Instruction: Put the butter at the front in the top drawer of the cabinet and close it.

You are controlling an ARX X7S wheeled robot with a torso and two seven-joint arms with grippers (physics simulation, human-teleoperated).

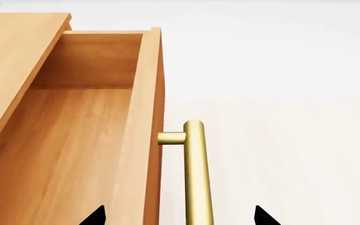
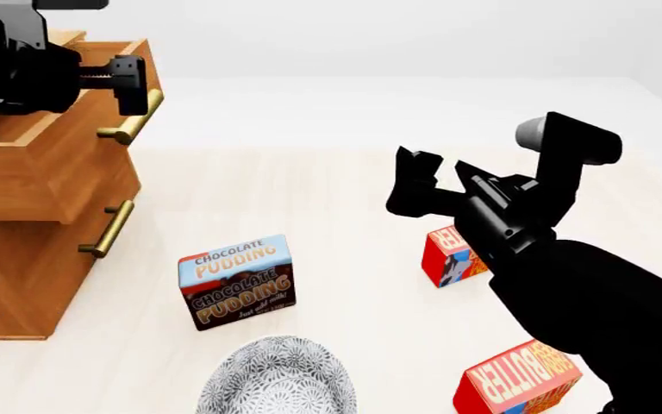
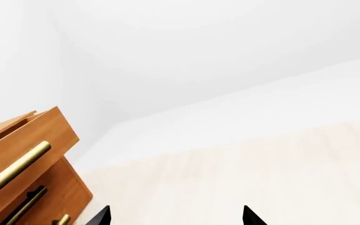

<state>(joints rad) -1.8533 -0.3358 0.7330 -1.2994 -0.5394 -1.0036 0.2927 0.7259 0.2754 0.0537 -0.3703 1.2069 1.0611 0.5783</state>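
Butter, front: small red carton [image 2: 520,384] with yellow-orange lettered panel, on the pale tabletop [image 2: 354,216] at the near edge, below the right arm, apart from both jaws.
Butter, second: identical carton [image 2: 444,255], partly hidden behind the right arm.
Top drawer: light-brown wooden box [image 1: 73,126], pulled out; brass bar handle [image 1: 196,173] between left fingertips.
Left gripper [image 1: 178,218]: jaws wide, astride the handle, contact unclear.
Right gripper [image 2: 419,172]: raised, apparently open, empty.

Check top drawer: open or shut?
Open. The top drawer is pulled out past the cabinet, its bare inside showing; no butter in it.
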